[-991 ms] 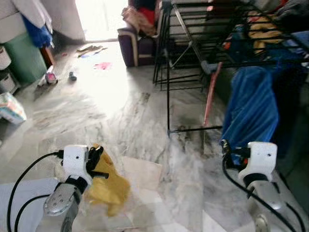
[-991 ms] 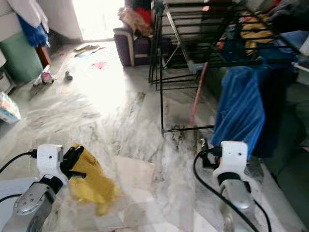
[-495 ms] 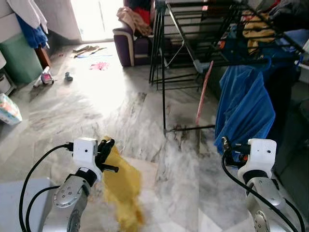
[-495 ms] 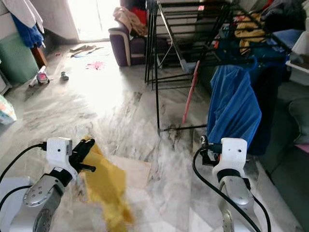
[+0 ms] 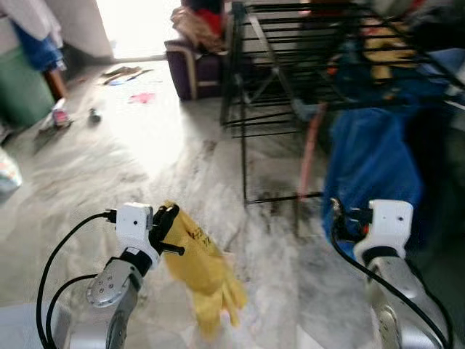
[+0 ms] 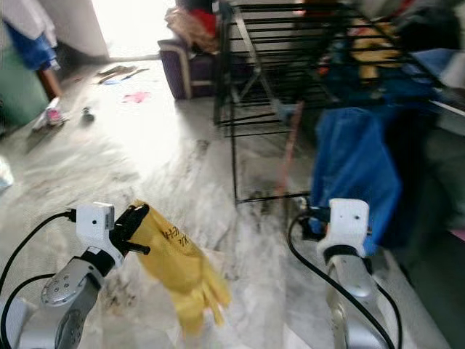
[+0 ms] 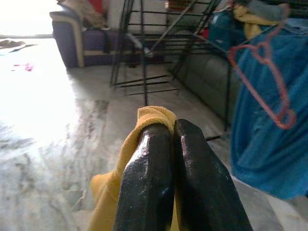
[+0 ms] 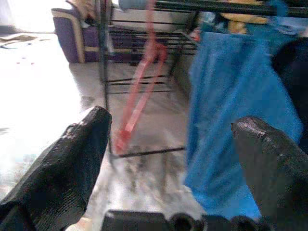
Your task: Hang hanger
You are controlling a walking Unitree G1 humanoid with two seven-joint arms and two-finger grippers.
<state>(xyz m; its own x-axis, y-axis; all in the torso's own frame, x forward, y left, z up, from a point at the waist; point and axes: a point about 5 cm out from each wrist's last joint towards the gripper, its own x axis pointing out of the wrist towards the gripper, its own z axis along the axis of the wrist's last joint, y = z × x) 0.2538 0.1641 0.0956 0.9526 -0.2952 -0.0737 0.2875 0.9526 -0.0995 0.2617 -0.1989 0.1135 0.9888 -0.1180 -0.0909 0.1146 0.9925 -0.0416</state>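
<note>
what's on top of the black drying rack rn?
On the black drying rack: a blue cloth draped over its near rail, hanging toward the floor, a pink hanger beside it, and yellow clothing heaped higher up. Blur hides the rest of the pile, and the cloth covers the rail beneath it.

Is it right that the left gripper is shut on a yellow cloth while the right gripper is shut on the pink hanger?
Not quite. The left gripper is shut on the yellow cloth, but the right gripper is open and empty, as the right wrist view shows; the pink hanger hangs ahead.

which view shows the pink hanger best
Left wrist view: the pink hanger is blurred but its shape is clear, hook and loop against the blue cloth. In the right wrist and eye views it is a blurred pink streak.
</note>
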